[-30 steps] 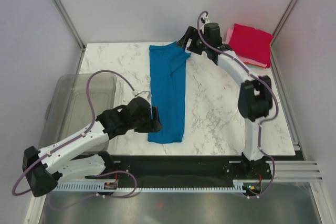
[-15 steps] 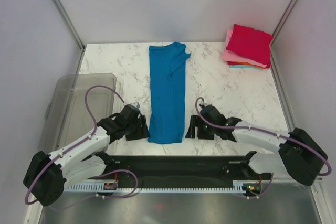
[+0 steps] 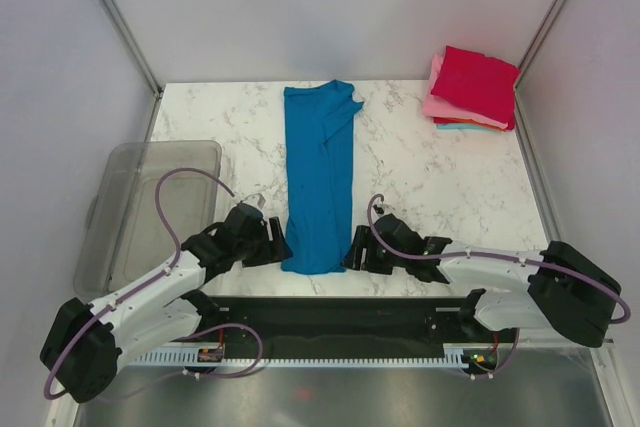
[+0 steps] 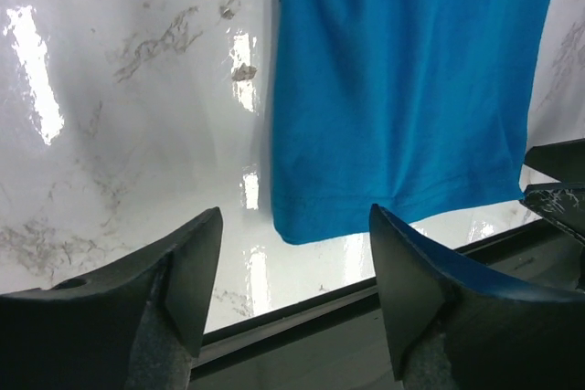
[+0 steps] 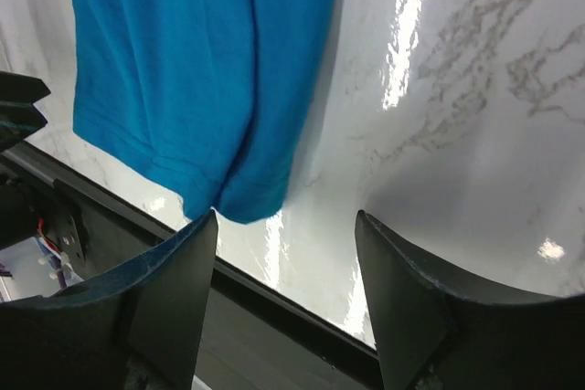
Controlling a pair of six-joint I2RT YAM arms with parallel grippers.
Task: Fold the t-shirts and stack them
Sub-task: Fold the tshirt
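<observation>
A white marbled surface [image 3: 430, 187] seen from above, with two robot arms reaching in from its near edge. A bright blue t-shirt [image 3: 320, 182] lies flat on it, folded lengthwise into a long narrow strip. Its neck end is at the far edge and its hem is close to the near edge.

The left hand [image 3: 275, 244] sits low, just beside the hem's left corner. The right hand [image 3: 358, 250] sits low, just beside the hem's right corner. Both hands are released, their fingers spread wide with nothing between them. The left wrist camera shows the left corner of the hem lying on the surface just ahead of the gap between the fingers. The right wrist camera shows the right corner the same way. Whether any fingertip touches the cloth cannot be told.

In the far right corner of the surface rests a stack of folded t-shirts [image 3: 475, 87]: crimson red on top, pink beneath, a sliver of teal at the bottom. It is well apart from the blue one. A clear grey plastic bin [image 3: 150, 207] stands at the left side of the surface, beside the left arm.
</observation>
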